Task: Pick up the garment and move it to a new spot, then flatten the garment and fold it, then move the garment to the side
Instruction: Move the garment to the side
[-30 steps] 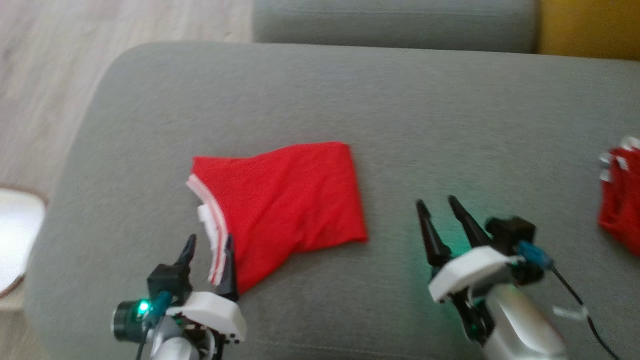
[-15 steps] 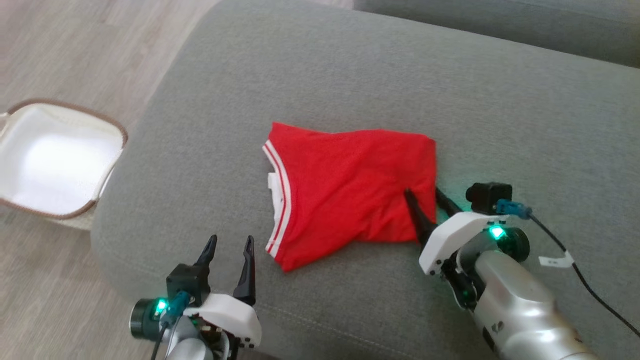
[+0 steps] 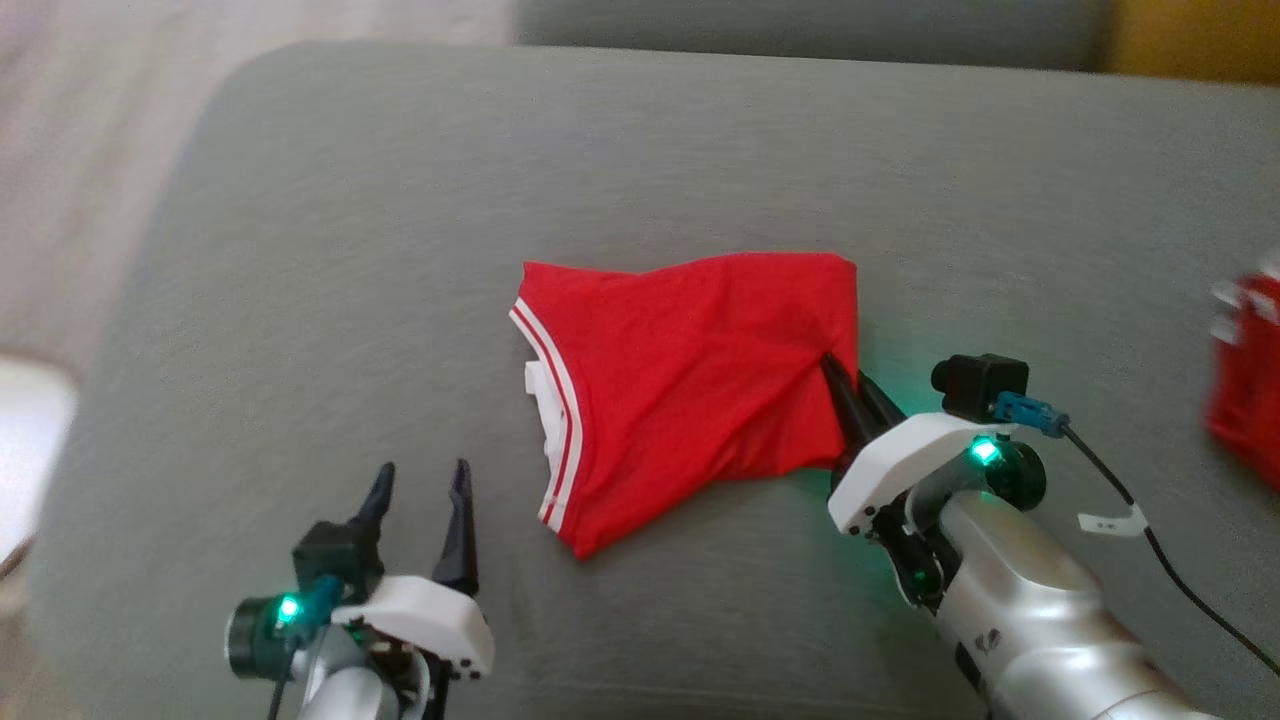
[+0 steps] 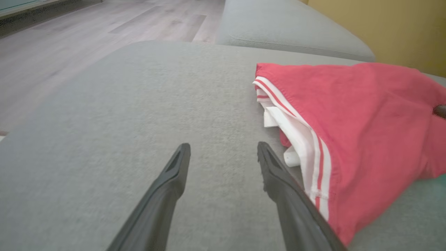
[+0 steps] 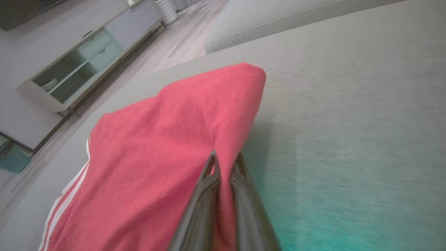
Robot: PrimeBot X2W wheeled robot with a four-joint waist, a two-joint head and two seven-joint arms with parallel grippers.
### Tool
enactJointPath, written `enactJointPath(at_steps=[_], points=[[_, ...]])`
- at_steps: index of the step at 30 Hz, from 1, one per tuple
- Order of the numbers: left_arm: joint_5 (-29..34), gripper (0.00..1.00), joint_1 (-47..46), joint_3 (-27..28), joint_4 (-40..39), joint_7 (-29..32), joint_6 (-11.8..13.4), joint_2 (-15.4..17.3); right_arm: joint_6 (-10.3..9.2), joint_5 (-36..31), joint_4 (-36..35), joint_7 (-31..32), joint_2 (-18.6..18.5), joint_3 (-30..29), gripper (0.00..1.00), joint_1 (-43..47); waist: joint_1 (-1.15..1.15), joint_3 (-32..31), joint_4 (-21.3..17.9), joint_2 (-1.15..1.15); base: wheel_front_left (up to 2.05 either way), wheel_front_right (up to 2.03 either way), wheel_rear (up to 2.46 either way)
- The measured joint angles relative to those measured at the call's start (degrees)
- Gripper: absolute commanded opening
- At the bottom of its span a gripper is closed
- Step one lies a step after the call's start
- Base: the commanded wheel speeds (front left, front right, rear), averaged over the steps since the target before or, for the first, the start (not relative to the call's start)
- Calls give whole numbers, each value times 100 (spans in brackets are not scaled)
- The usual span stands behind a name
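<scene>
A folded red garment [image 3: 690,385] with white stripes along its left hem lies in the middle of the grey sofa cushion [image 3: 400,250]. My right gripper [image 3: 845,375] is shut on the garment's right edge, pinching a raised ridge of red cloth [image 5: 223,139] between its fingers. My left gripper [image 3: 420,478] stands open just left of the striped hem, nothing between its fingers [image 4: 278,181]. In the left wrist view the garment [image 4: 355,132] lies to the right of that gripper [image 4: 223,148], with white lining showing under the hem.
A second red and white garment [image 3: 1245,380] sits at the cushion's far right. A pale basket [image 3: 20,470] stands on the wooden floor to the left. Another grey cushion [image 3: 800,20] lies behind, beside a yellow wall [image 3: 1190,40]. A low cabinet [image 5: 87,59] stands across the room.
My right gripper moved in to the garment's right edge and shut on it. My left gripper stayed open and stands beside the striped hem. The head camera swung about.
</scene>
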Motion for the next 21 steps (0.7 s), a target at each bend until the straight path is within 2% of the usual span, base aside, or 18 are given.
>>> enactJointPath(at_steps=[3, 4, 14, 18, 21], points=[[0, 100, -96, 88, -1, 0, -2, 0, 0, -134, 9, -16, -1, 5, 0, -19, 0, -3, -540, 0, 0, 0, 0], [0, 100, -96, 88, -1, 0, -2, 0, 0, -134, 9, -16, -1, 5, 0, -19, 0, -3, -540, 0, 0, 0, 0], [11, 100, -394, 221, 48, 0, -101, -7, 0, -491, -312, -38, -19, -54, 0, -109, 0, 106, -2264, 0, 0, 0, 0], [48, 100, -508, 229, 73, 0, -147, -8, 0, -944, -399, -40, -27, -267, 0, -175, 0, 232, -2706, 0, 0, 0, 0], [49, 100, -614, 227, 118, 0, -154, -10, 0, -1492, -575, -40, -77, -799, 0, -478, 0, 400, -2826, 0, 0, 0, 0]])
